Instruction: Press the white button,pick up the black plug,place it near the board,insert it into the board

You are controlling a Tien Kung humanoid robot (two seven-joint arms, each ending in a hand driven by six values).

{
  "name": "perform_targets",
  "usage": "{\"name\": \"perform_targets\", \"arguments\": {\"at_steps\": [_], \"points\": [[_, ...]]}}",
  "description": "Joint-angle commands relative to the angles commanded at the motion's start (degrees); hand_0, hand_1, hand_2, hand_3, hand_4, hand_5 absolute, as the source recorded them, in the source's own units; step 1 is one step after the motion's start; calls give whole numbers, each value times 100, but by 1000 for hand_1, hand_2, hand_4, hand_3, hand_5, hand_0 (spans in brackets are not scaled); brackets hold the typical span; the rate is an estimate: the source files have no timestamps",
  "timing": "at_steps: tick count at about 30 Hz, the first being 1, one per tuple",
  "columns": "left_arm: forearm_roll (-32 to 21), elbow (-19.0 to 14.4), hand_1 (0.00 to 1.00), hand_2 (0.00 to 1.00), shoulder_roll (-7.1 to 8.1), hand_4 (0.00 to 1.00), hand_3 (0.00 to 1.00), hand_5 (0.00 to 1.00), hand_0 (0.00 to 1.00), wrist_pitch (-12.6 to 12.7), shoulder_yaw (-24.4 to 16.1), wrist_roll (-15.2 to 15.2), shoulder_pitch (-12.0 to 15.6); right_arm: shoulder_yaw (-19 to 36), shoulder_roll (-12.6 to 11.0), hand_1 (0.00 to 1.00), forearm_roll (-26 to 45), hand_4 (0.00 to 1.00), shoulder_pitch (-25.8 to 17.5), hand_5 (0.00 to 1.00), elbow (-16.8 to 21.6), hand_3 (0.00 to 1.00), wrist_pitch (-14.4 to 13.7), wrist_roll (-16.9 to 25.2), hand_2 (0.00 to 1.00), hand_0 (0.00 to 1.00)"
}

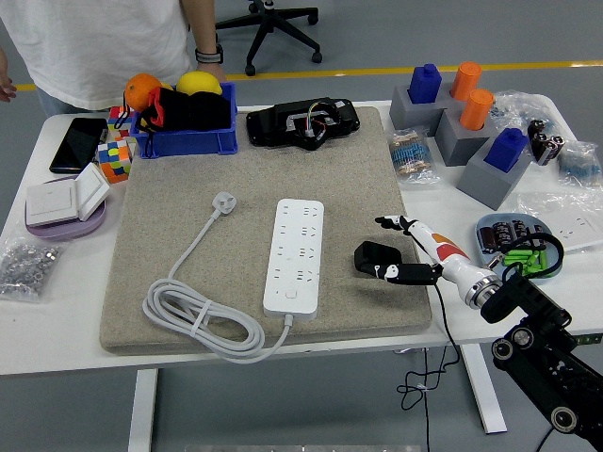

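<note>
My right hand hovers over the mat's right edge, fingers spread and holding nothing. The black plug lies on the mat just under my thumb, a little right of the white board; whether the thumb touches it I cannot tell. The board lies flat mid-mat, its white cable coiled to the left with the white plug beyond. At the bench's far side a person stands, one hand at the blue bin.
</note>
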Motion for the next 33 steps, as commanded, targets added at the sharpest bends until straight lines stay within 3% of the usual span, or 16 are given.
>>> {"name": "perform_targets", "arguments": {"at_steps": [1,2,7,8,13,14,25,26,33], "points": [[4,0,496,513,3,598,577,254,465,0,-3,1,0,0,-1,801,-9,998,-2,324,-22,808,-20,14,774,805],[6,0,496,511,5,598,577,254,466,-1,-4,2,0,0,-2,732,-22,976,-2,207,-36,756,-22,17,704,757],[-1,0,496,511,13,598,577,254,466,-2,11,3,3,-54,-11,732,-107,976,-10,207,-141,756,-54,77,704,757],[-4,0,496,513,14,599,577,255,466,-1,15,2,3,-71,-10,684,-112,962,-10,152,-162,729,-75,93,677,710],[-4,0,496,513,15,599,577,255,466,-3,23,6,10,-162,0,684,-97,962,13,152,-266,729,-226,219,677,710],[-1,0,496,512,14,599,578,257,465,-3,21,6,13,-176,3,615,-73,936,17,113,-282,657,-267,252,618,633],[12,0,496,514,1,599,578,255,466,-5,1,0,21,-243,16,590,19,919,77,98,-385,639,-478,447,594,611],[14,0,496,512,-1,598,577,254,465,-6,1,-1,22,-245,19,521,11,879,83,61,-399,612,-486,448,564,514],[-1,0,496,512,-13,599,577,253,466,-5,-1,-3,21,-310,28,507,58,861,149,51,-493,603,-518,473,553,490]]}}
